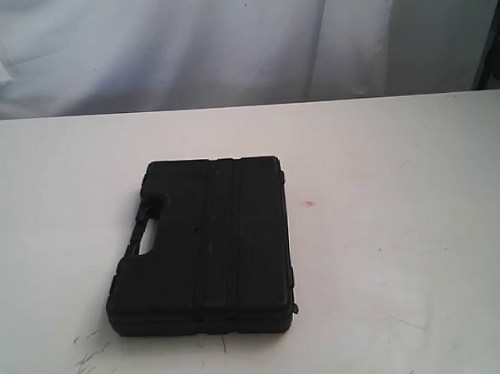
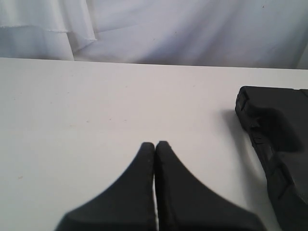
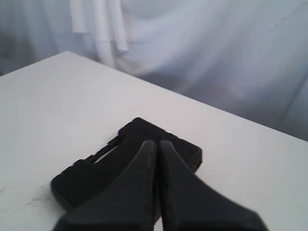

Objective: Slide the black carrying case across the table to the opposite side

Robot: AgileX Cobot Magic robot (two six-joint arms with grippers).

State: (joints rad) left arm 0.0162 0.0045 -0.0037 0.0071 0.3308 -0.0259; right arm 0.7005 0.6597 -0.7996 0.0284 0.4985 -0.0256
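Case (image 1: 204, 248) lies flat on the table (image 1: 401, 187), lid up, left of ctr in ext view and nearer the front edge than the back. Handle (image 1: 143, 234) is on its left side. Tiny red spot (image 1: 309, 204) on the tabletop just right of the case, not touching it. Scuff marks (image 1: 87, 359) by the front-left corner. White cloth (image 1: 225, 37) hangs behind the far edge.

L gripper (image 2: 155, 144): fingers pressed together, tips meet, nothing between them. You've got bare tabletop under and ahead of it. The case's handle end shows off to one side in L wrist view, well apart from the tips, no contact.

R gripper (image 3: 157, 143): fingers also pressed together, nothing pinched. In R wrist view the tips overlap the case, which sits ahead of and below them w/ the handle side visible. The tips don't touch the lid but sit well above it.
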